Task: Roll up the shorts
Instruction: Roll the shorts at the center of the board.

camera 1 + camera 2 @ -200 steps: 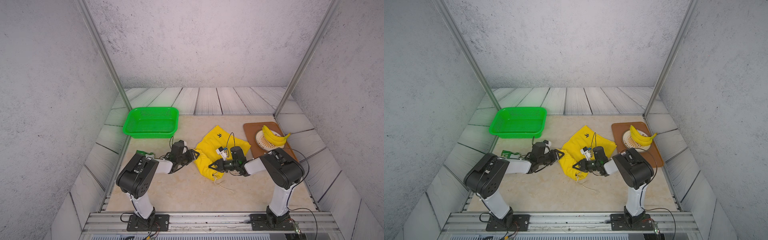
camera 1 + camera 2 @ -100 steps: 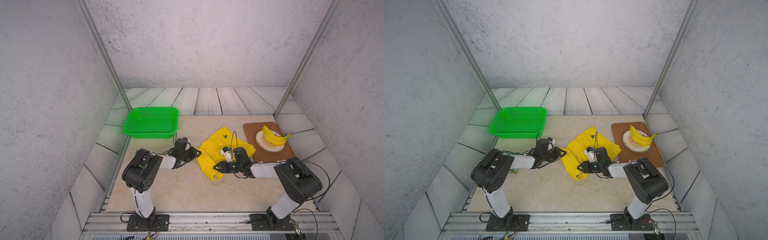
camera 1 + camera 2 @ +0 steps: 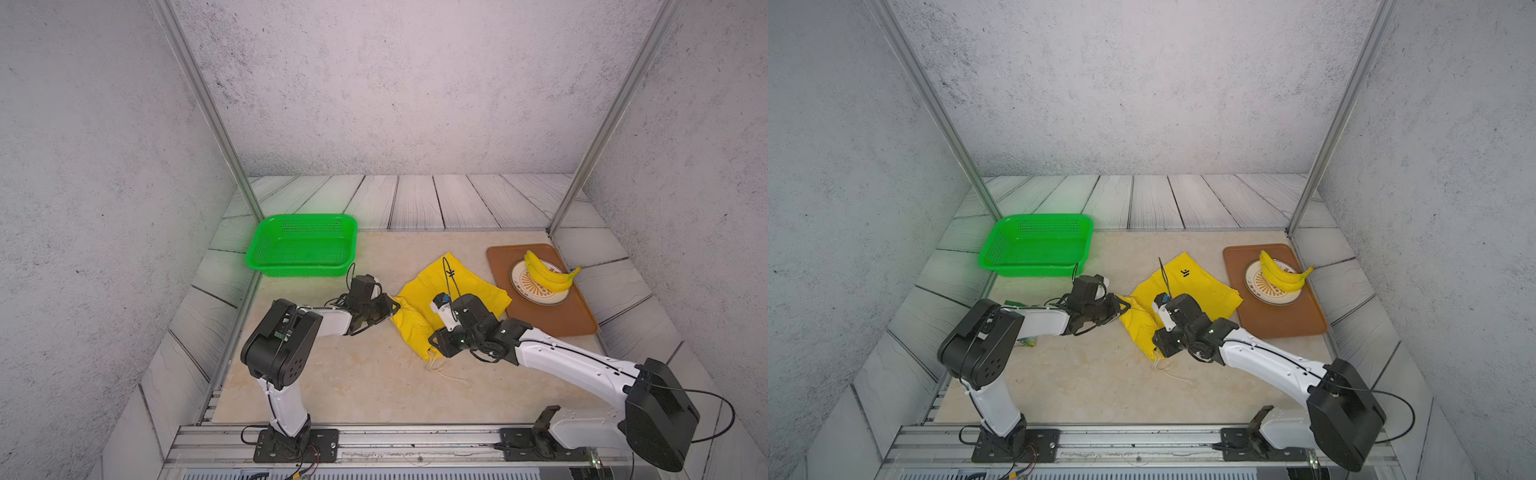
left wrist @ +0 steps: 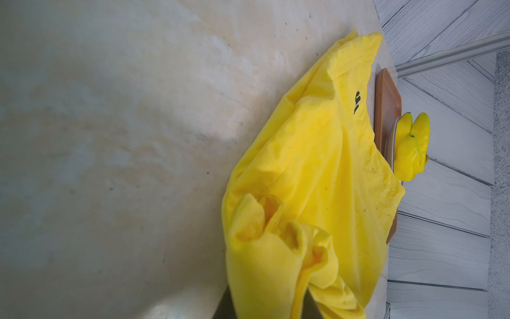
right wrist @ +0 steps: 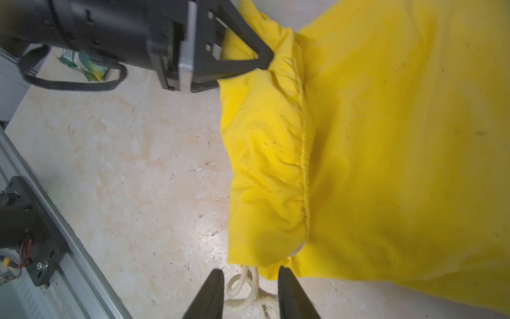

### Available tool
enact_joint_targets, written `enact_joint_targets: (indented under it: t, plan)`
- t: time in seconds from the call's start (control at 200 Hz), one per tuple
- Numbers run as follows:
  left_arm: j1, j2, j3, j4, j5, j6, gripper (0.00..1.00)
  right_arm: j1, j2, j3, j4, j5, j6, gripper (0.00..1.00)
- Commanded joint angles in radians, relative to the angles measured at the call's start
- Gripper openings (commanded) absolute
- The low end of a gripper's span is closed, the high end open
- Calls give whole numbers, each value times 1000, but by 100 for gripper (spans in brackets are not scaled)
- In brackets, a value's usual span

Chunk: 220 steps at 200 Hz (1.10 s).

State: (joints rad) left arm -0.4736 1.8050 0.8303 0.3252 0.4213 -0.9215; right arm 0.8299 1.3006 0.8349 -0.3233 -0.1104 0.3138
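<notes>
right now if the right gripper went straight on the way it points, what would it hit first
Probably the drawstring looped right ahead of the right gripper, then the shorts just behind it; depth is unclear.

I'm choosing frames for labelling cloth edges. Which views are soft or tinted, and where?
In both top views: sharp, evenly lit, a green glow around the basket. Left wrist view: the shorts go soft at the nearest fold. Right wrist view: waistband seam crisp, the right gripper has blurred fingers.

beige tabletop (image 3: 353,386) carries yellow shorts (image 3: 482,286), green basket (image 3: 303,272), brown tray (image 3: 552,320).
</notes>
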Motion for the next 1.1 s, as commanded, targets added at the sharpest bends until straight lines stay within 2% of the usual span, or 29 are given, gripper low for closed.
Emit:
enact_joint_targets:
  t: [0.0,0.15,0.215,0.26,0.36,0.565,0.681,0.806,0.876,1.096]
  plan:
    - [2,13,-19,-214,-72,-2,0,83,56,57,-82,181,-77,41]
    - [2,14,-16,-240,-51,-34,0,186,173,125,-57,332,-130,50]
    - [1,12,-19,-242,-41,-46,0,207,234,167,-80,364,-141,51]
    - [1,10,-18,-248,-36,-51,0,222,276,188,-92,414,-142,61]
    - [1,9,-17,-245,-22,-59,0,245,351,211,-96,503,-153,72]
    - [1,9,-10,-254,-10,-59,0,276,403,216,-86,616,-166,74]
    - [1,12,-9,-253,-3,-53,0,330,335,204,-42,678,-215,74]
    - [1,14,-10,-249,-3,-50,0,334,293,213,0,704,-257,76]
    - [1,16,-9,-242,3,-52,0,331,324,230,21,748,-297,83]
    - [1,17,-4,-244,10,-54,0,292,489,272,11,703,-284,84]
